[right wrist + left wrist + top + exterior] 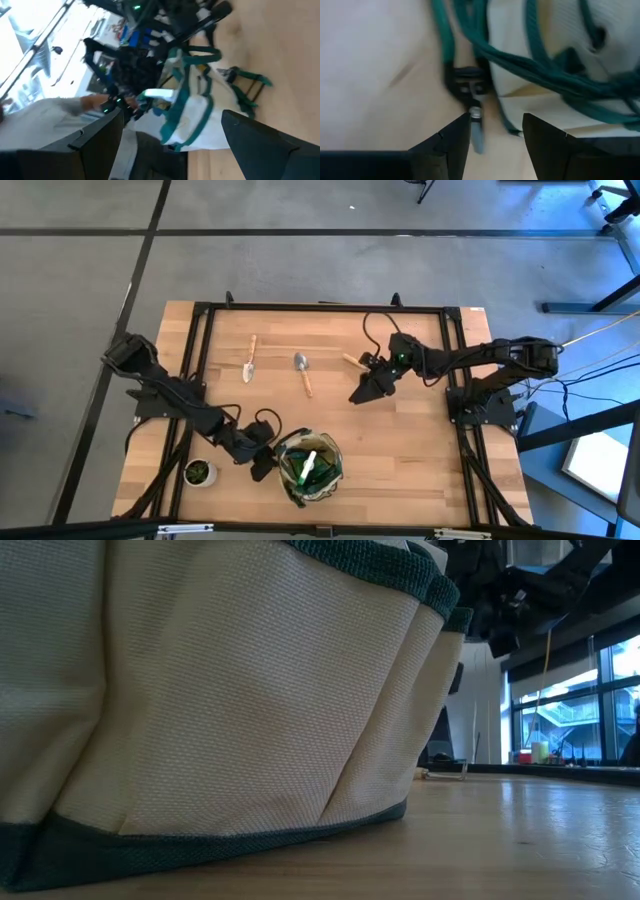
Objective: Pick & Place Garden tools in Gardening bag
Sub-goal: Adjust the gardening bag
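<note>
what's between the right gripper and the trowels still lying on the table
Nothing visible. In the high view the right gripper hangs open over bare wood, and only bare table lies between it and the nearest trowel. The other trowel lies farther along.

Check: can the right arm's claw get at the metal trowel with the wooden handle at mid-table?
Probably yes. The right claw hangs open just right of the metal trowel with the wooden handle, with bare wooden table between them and nothing blocking.
</note>
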